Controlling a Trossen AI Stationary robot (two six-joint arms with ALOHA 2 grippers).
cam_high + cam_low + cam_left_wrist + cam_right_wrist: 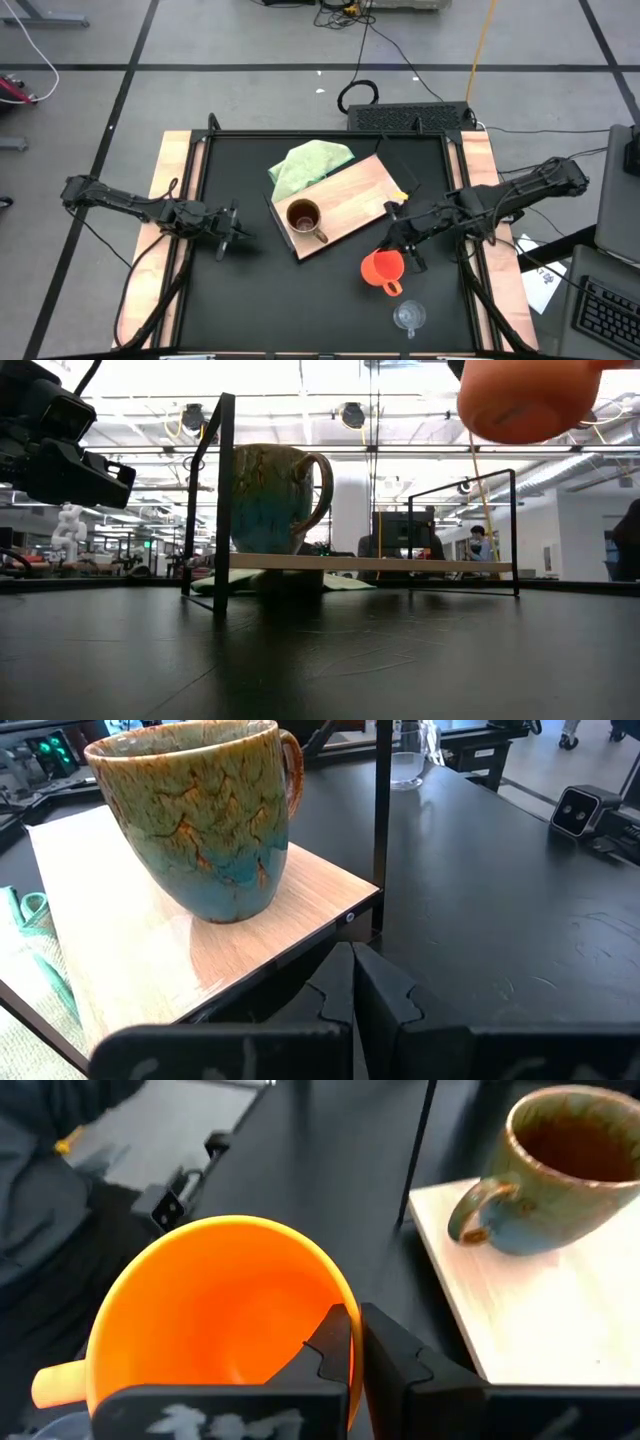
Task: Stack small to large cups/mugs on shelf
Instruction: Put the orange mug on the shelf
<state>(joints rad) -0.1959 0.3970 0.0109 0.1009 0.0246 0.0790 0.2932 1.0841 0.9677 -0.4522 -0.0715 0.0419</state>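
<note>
Two arms | right end effector (400, 250) clamped on orange cup (382, 268) rim, raised | left end effector (228, 232) fingers together, hovering.

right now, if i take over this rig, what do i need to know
Right tool: shut on the orange cup's rim, holding it above the table, beside the shelf.
Left tool: shut, empty, hovering at the table's left side.
Brown mug: upright on the shelf, near its corner.
Clear glass cup: on the table near the front edge, untouched.
Done: mug placed, orange cup picked up.
Left: set the orange cup into the mug, then the glass cup into that.
</note>
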